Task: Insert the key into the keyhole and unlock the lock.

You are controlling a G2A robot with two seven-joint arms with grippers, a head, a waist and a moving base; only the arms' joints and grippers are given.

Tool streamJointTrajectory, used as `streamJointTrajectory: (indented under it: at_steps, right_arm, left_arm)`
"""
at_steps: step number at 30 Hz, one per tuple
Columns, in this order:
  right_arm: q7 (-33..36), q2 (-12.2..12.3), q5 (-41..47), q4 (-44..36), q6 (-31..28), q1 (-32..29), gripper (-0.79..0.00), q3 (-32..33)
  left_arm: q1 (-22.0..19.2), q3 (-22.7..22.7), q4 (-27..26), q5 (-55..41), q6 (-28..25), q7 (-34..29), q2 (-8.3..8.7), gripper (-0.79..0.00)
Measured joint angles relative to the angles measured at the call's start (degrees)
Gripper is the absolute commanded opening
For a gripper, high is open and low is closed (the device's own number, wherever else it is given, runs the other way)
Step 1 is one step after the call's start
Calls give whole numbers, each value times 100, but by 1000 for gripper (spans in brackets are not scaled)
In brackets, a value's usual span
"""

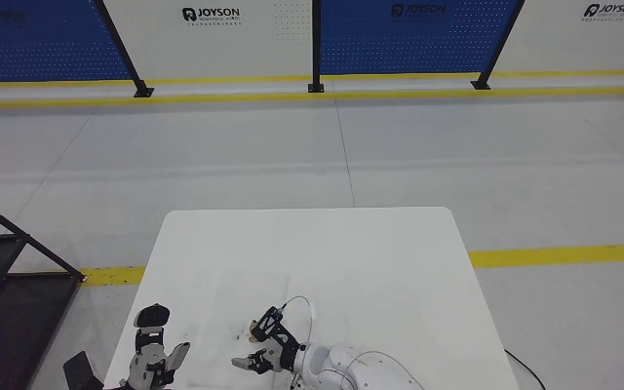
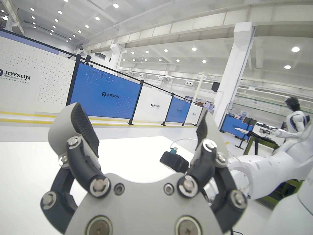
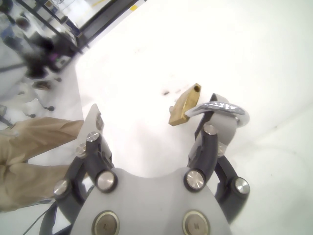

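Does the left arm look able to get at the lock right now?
Probably yes: the left end effector is open, with bare table between it and the lock. But the right end effector crowds the lock, whose shackle seems hooked over one finger.

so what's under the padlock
White table lies below the padlock, whose loop sits on a finger of the right gripper. The spot directly beneath is covered.
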Motion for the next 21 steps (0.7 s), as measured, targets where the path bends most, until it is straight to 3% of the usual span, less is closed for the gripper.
streamJointTrajectory:
  at_steps: [14,21]
  right_arm:
    - [-270,199,-618,-549,-252,-364,0,165]
    - [347,125,-819,-730,187,-215,0,96]
  left_arm:
    - [0,0,0,0,0,0,0,0]
    - [0,0,0,0,0,0,0,0]
